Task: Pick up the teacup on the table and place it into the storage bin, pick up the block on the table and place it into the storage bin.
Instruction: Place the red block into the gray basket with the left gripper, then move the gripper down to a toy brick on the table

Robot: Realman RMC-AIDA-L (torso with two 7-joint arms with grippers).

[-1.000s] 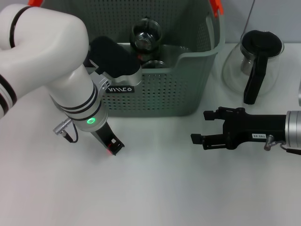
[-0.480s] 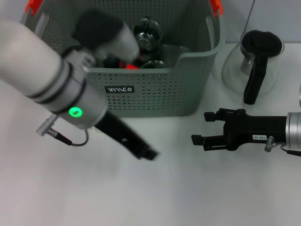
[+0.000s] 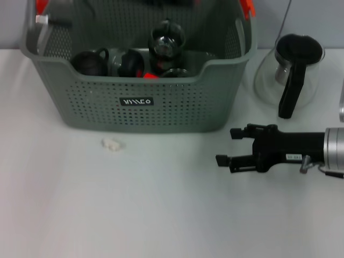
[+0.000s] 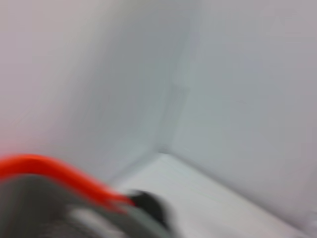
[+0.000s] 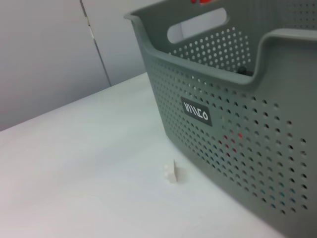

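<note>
Plain white tabletop (image 3: 161,215) now free of the left arm, almost gone from the head view. Storage bin (image 3: 161,115) at twelve o'clock, dark teacups (image 3: 88,62) inside. Right tool (image 3: 228,146) at three o'clock, unmoved, fingers spread, holding nothing. Small white block (image 3: 112,144) uncovered at the bin's front, just beside it

the left arm, which filled the left of the head view over the table (image 3: 161,215) a second ago, has swung up and almost out of that view. with it almost gone, the front of the storage bin (image 3: 161,115) shows whole, dark teacups (image 3: 90,61) are seen inside it, and a small white block (image 3: 112,144) lies uncovered just before the bin.
</note>
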